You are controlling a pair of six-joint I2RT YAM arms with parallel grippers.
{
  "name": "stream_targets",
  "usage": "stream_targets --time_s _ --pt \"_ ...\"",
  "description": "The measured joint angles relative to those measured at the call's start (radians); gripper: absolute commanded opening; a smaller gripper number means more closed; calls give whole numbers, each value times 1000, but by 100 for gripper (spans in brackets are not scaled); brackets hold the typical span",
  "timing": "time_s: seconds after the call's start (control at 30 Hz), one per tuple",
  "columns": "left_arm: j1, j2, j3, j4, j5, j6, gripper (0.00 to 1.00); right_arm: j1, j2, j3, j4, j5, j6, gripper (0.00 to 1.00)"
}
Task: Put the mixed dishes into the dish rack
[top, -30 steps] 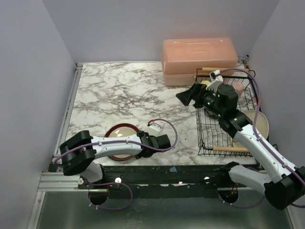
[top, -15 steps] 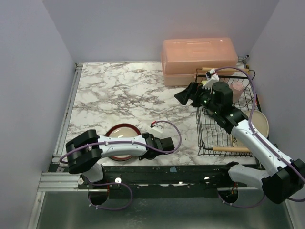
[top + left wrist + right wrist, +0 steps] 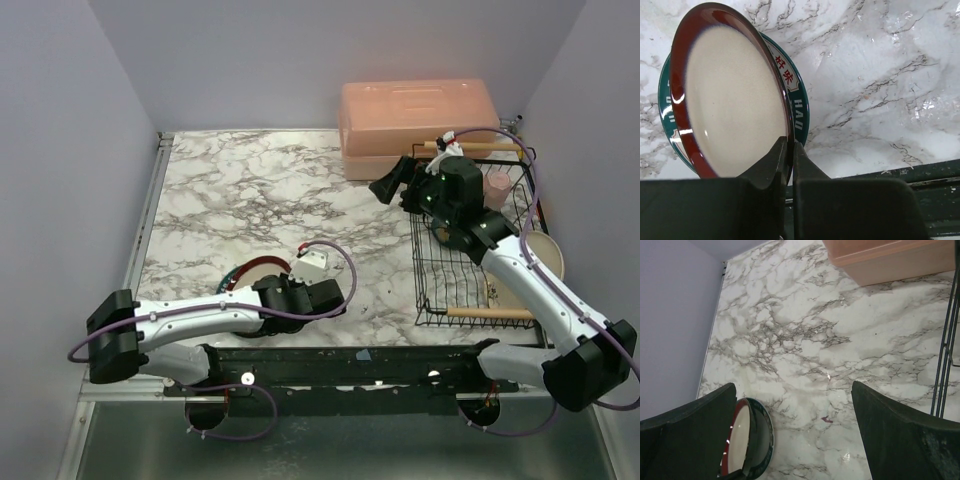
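The dark maroon-rimmed plate [image 3: 730,100] stands tilted on edge, its near rim pinched between the jaws of my left gripper [image 3: 789,146], which is shut on it. Under it a teal round dish with white lettering [image 3: 801,107] lies flat on the marble. From above, the plate [image 3: 250,269] shows just left of the left gripper [image 3: 268,291]. My right gripper [image 3: 392,186] hangs open, holding nothing, above the table beside the dish rack [image 3: 430,300]. The right wrist view shows the plate [image 3: 738,437] far below the right gripper [image 3: 794,390]. A small pink cup [image 3: 497,183] sits in the rack.
A salmon-pink lidded box [image 3: 415,122] stands at the back, touching the rack's far end. A cream plate [image 3: 548,256] lies at the rack's right side. Wooden rod handles [image 3: 488,313] cap the rack's ends. The table's front rail [image 3: 920,172] runs close to the left gripper.
My left gripper closed on the maroon-rimmed plate's rim and tipped it up on edge; the left arm rose a little. The right gripper drifted back toward the pink box, still open.
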Motion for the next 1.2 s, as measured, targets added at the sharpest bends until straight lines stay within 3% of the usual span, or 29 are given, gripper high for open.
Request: stream_targets --time_s 0.23,0.5,0.9,1.2 --pt "0 -205 -84 28 -6 10 0 22 90 74 -44 19 75 100" --pt "0 -395 -193 99 -8 58 0 194 215 158 -49 27 180 99" --pt "0 -475 -241 128 -8 93 0 403 500 248 -27 -3 375 99" --pt "0 -505 -243 128 -8 113 0 472 549 239 50 -59 453 86"
